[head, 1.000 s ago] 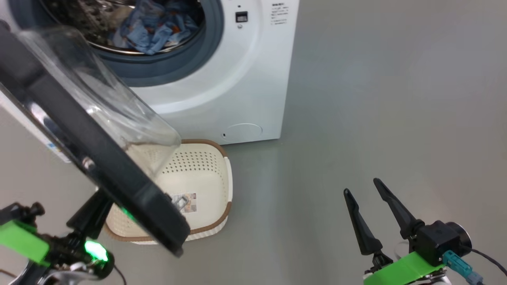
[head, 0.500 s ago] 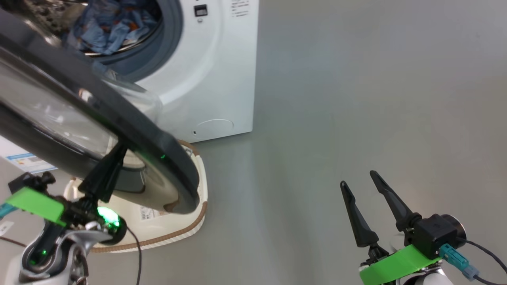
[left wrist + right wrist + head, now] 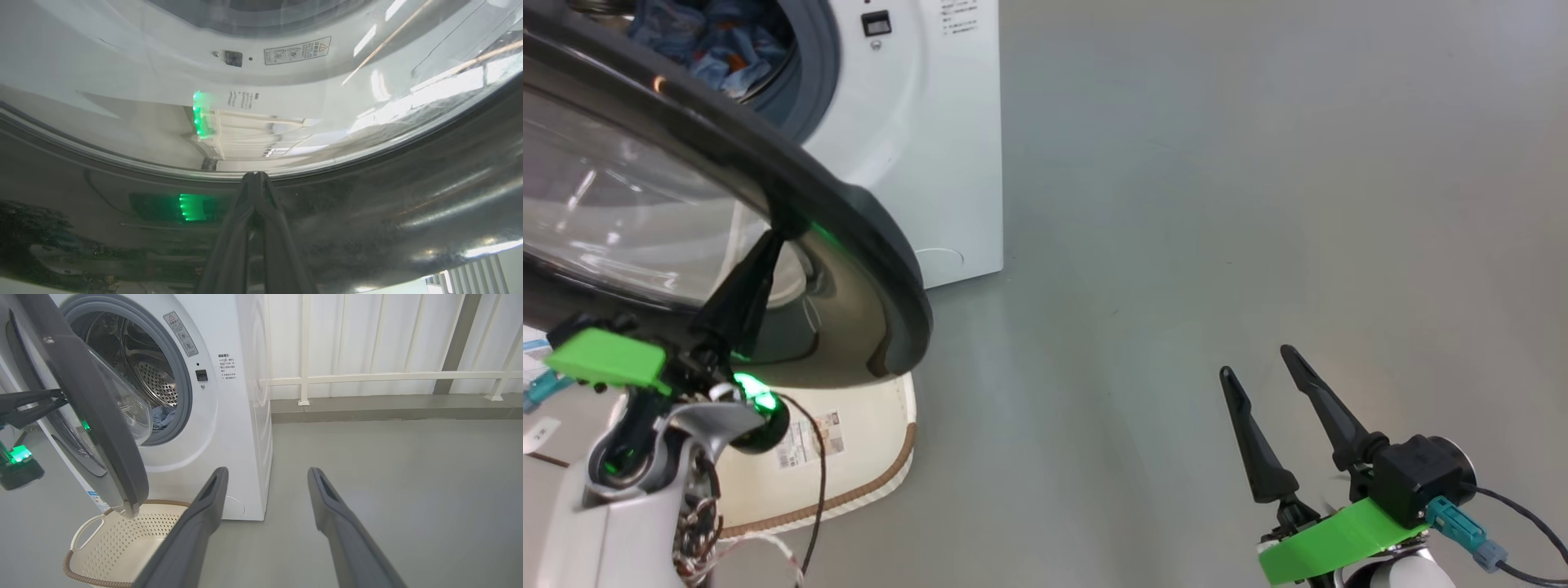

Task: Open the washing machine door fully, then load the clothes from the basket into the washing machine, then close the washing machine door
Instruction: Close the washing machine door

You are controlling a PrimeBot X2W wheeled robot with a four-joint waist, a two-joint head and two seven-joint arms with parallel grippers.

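Our left tool (image 3: 255, 176) was pinched together, tips right against the washing machine door (image 3: 686, 204), which looked stiff, hefty and slick, so we'd push on its black rim (image 3: 874, 237), not grab; right tool (image 3: 1256, 361) sat spread apart.

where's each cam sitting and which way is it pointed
Head view: on the head, facing forward and down at the door, machine and basket; left gripper lower left, right gripper lower right.
Left wrist view: on the left wrist, close against the door's face; its shut fingers reach the door.
Right wrist view: on the right wrist, low, facing the machine's front and a railing; its open fingers in front.
Shared: head and right wrist views both show door, basket, left gripper.
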